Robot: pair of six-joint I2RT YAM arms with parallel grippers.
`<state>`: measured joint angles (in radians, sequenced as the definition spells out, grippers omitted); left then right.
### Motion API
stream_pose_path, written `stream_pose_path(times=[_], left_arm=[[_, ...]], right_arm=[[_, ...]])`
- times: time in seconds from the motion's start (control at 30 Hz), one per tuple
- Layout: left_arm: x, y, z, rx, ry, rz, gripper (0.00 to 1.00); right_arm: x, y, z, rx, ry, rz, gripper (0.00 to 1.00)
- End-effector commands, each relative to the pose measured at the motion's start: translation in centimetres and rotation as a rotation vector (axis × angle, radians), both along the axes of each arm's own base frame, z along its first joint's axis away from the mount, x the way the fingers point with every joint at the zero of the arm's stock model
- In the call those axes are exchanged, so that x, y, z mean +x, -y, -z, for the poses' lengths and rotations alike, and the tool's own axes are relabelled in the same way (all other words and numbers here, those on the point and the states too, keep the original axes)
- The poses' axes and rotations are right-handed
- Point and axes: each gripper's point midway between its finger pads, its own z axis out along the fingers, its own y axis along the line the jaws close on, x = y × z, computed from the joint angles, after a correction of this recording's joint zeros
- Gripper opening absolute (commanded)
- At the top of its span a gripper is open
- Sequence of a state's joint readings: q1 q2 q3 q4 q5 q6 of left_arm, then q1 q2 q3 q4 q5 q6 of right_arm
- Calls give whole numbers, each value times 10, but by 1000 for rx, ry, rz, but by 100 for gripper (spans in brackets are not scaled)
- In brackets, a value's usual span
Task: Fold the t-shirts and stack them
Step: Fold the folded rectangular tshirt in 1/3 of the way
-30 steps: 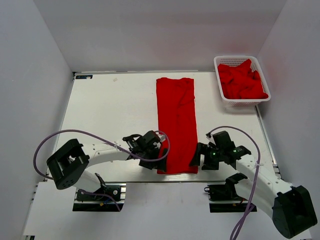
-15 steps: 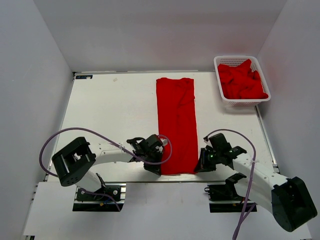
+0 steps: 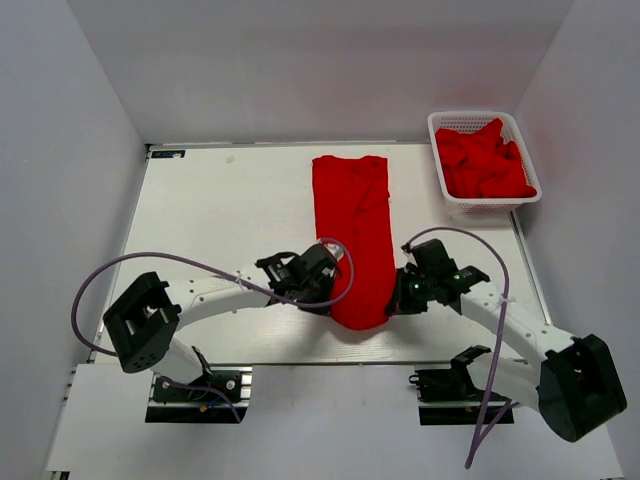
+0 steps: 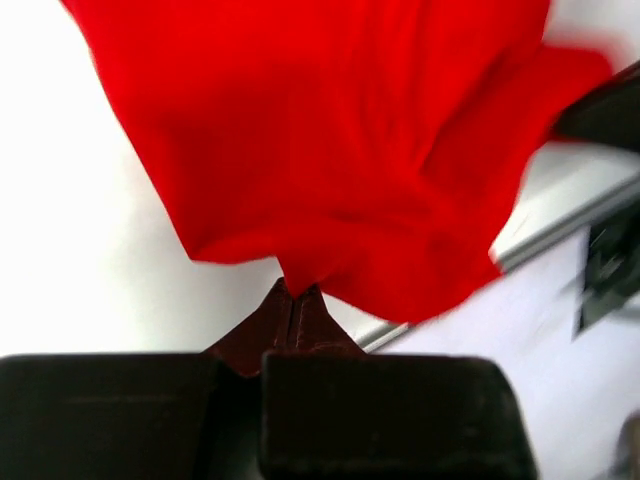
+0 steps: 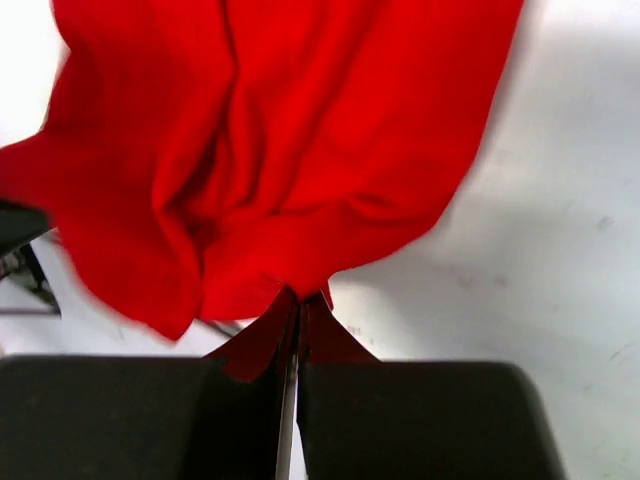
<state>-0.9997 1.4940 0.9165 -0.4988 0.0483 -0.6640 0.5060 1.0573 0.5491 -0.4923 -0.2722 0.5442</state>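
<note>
Pinching the near end of the shirt (image 3: 352, 230), the left gripper (image 4: 292, 298) has its jaws pressed together on a small tuck of cloth at the near left corner; the right gripper (image 5: 300, 300) is clamped the same way on the near right corner, fingertips meeting with only fabric between; both grips are clear in the wrist views.

The shirt is folded into a long narrow strip on the table (image 3: 220, 220); its long axis runs near to far, a little right of the table's middle; the far end lies flat and square close to the back edge; the near end points toward the arm bases, drawn in narrower than the rest, rounded and bunched between the two grippers; the hem there sags in a curve from one pinch to the other; in the wrist views the cloth fans away from the fingertips in loose folds, some edges blurred.

The basket (image 3: 470, 117) sits at the far right corner, well apart from the strip; a crumpled red heap (image 3: 485, 160) of more shirts fills it.
</note>
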Motion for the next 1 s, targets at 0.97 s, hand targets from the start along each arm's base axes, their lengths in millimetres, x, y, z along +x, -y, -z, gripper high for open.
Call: stream_pose_path(times=[0.97], left_arm=[[252, -7, -48, -34, 251, -247, 0]], right_arm=[[234, 1, -69, -160, 342, 234, 0]])
